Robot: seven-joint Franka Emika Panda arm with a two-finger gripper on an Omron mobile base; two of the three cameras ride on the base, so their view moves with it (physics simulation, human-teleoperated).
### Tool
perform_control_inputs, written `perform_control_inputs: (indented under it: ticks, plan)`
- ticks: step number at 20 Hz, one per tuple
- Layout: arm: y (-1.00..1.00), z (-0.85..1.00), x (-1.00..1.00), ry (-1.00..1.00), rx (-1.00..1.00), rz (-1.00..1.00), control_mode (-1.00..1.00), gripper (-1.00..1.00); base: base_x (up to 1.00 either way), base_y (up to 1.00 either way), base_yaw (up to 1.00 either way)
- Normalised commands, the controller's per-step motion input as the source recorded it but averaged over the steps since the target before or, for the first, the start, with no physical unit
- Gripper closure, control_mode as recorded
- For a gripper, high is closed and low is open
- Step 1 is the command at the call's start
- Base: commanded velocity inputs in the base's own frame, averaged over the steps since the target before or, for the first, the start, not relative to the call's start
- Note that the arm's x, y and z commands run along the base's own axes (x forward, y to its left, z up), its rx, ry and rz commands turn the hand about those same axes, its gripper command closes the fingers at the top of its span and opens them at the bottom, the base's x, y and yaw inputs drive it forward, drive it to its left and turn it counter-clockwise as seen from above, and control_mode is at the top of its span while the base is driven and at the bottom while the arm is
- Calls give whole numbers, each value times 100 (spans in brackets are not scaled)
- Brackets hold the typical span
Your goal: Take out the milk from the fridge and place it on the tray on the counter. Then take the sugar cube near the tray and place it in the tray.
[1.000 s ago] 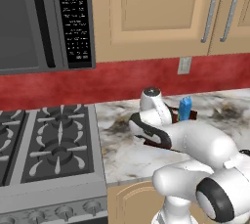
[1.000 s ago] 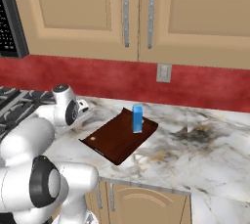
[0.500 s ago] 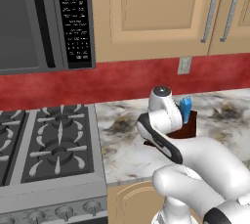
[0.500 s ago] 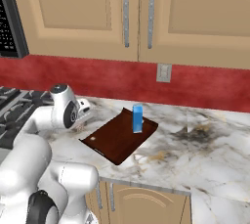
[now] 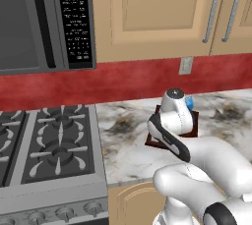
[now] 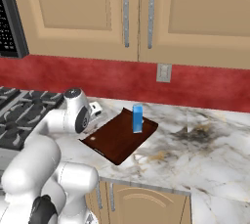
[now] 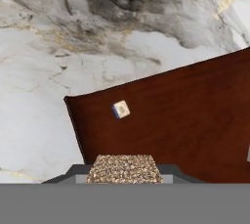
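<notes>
With the milk point(image 6: 137, 118) standing on the tray point(image 6: 114, 142), the end effector pinches the sugar cube point(image 7: 123, 168) above the tray's near corner and should lower onto bare board before releasing.

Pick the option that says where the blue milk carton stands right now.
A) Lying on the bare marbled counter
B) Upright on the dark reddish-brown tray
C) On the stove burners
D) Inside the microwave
B: the milk carton stands upright near the far edge of the tray, which lies on the counter.
</notes>
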Motion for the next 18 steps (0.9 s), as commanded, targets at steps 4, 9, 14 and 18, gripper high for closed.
perform_control_inputs:
  ticks: [4,9,14,18]
  plan:
    - [-23,-15,21,0,0,4,-100,100,0,0,0]
    - [-8,-18,18,0,0,6,-100,100,0,0,0]
    - [-6,-32,14,0,0,7,-100,100,0,0,0]
    - [-10,-33,9,0,0,5,-100,100,0,0,0]
